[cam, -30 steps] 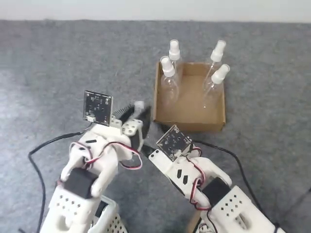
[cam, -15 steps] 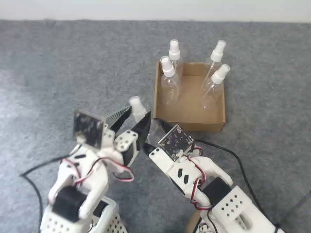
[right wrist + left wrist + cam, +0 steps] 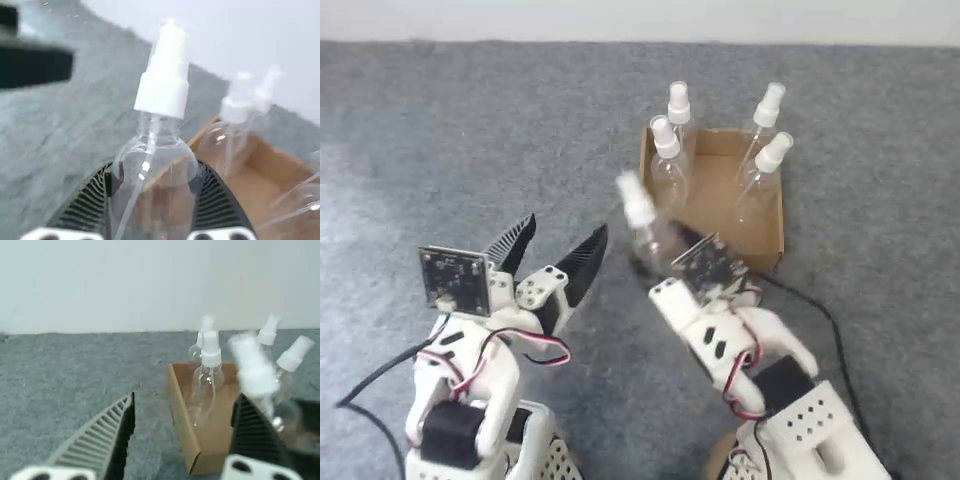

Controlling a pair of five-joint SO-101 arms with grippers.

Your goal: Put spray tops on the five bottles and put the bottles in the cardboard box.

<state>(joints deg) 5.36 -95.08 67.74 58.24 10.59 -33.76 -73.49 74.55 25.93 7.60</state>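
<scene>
My right gripper (image 3: 662,250) is shut on a clear bottle (image 3: 647,232) with a white spray top (image 3: 633,195), held tilted just left of the cardboard box (image 3: 712,252). In the right wrist view the bottle (image 3: 152,170) stands between my fingers (image 3: 85,205), its spray top (image 3: 165,75) screwed on, with the box (image 3: 255,175) beyond it. Several capped bottles (image 3: 668,170) stand in the box. My left gripper (image 3: 550,250) is open with nothing between its fingers, down and to the left of the bottle. Its wrist view shows its fingers (image 3: 107,440) spread, the box (image 3: 182,410) ahead and the held bottle (image 3: 252,372) blurred.
The grey carpet (image 3: 470,130) lies open to the left of and behind the box. A white perforated base (image 3: 540,455) sits at the front edge under the left arm. Black cables (image 3: 380,360) run along the floor by both arms.
My left gripper has let go of the spray top, opened and pulled back to the front left. My right gripper has carried the capped bottle up and toward the box.
</scene>
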